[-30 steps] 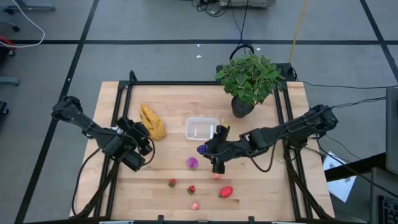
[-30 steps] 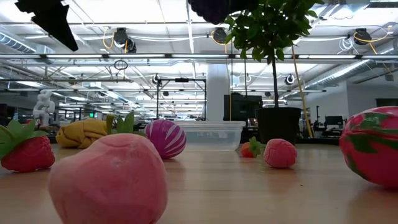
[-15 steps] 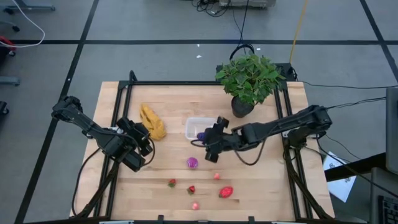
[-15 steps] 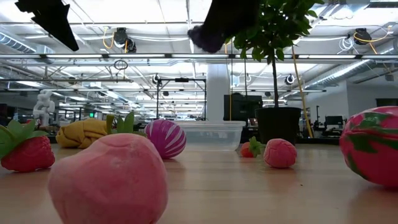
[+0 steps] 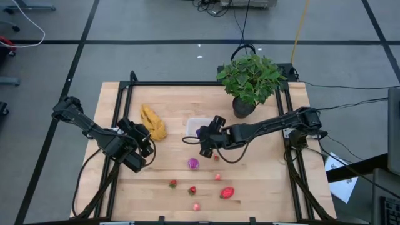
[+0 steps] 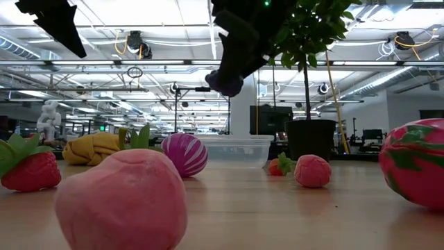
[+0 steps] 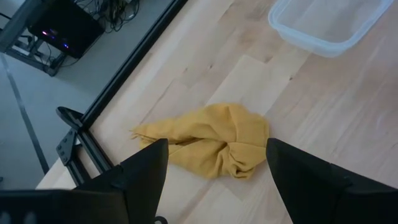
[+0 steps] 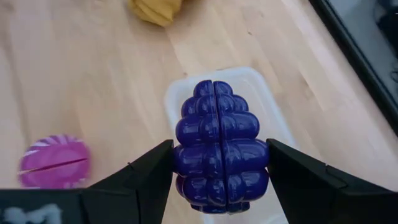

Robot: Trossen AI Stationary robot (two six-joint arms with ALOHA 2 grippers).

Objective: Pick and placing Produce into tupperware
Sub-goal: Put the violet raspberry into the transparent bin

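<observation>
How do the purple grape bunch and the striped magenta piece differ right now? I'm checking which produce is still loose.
The purple grape bunch is clamped in the right gripper, up in the air over the tupperware; the striped magenta piece lies loose on the table, outside the box. The grapes are dark purple and knobbly; the magenta piece is smoother, with pale stripes. Both are toy produce, and neither is in the box yet.
</observation>
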